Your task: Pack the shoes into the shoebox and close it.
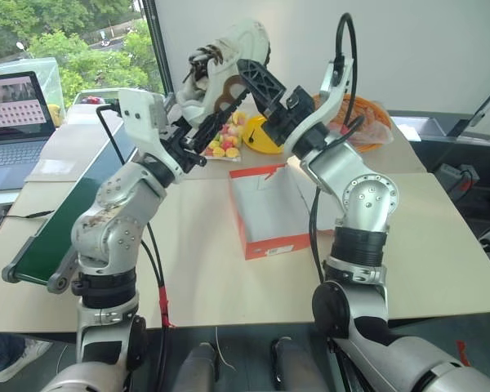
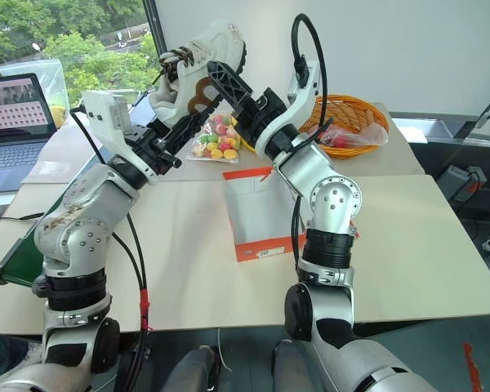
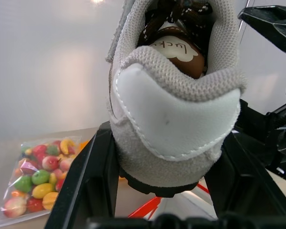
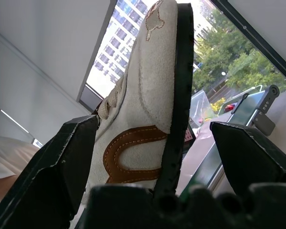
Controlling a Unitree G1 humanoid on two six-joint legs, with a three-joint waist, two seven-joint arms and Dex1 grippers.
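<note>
the left hand (image 1: 198,140) is pinching the heel of a small cream suede shoe with dark laces and a brown lining (image 1: 220,65), holding it up in the air, while the right hand (image 2: 222,91) is standing spread wide around the shoe's side and sole without closing on it. just below them, the flat red-orange cardboard shoebox (image 1: 265,214) is lying open and pale inside on the beige counter (image 1: 441,245), near a clear bag of coloured toy fruit. it looks like a hand-over or re-grip in mid-air; next the shoe needs lowering into the box.

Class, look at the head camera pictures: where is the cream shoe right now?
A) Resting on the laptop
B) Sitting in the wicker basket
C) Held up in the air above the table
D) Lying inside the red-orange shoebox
C: the left gripper clamps the shoe by its heel, raised well above the open shoebox.
</note>
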